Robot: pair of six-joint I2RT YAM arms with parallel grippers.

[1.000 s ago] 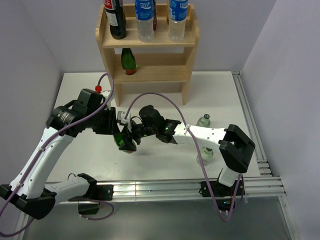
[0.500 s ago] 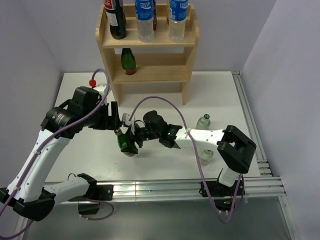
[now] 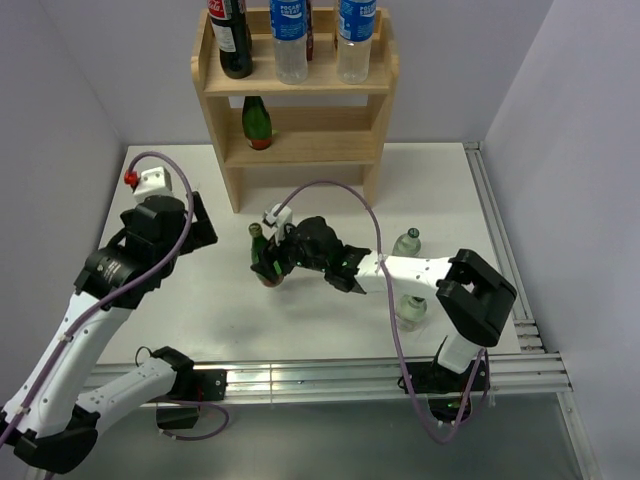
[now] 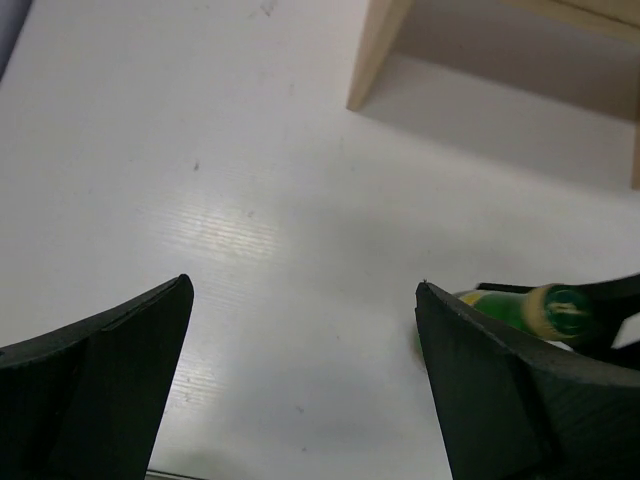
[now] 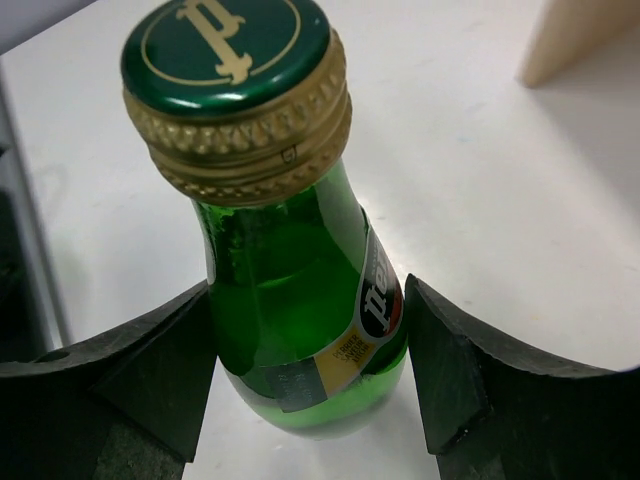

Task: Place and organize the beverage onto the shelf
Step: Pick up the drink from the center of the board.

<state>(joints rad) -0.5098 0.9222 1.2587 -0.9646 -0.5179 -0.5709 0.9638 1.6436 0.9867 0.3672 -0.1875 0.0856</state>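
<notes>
One green, gold-collared glass bottle (image 5: 290, 290)

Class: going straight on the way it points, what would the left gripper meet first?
The left gripper would probably meet the bare table first, beside the green bottle; depth is unclear.

white table (image 3: 440, 190); aluminium rails (image 3: 330, 378) along near and right edges; pale walls (image 3: 60, 80) around.
</notes>
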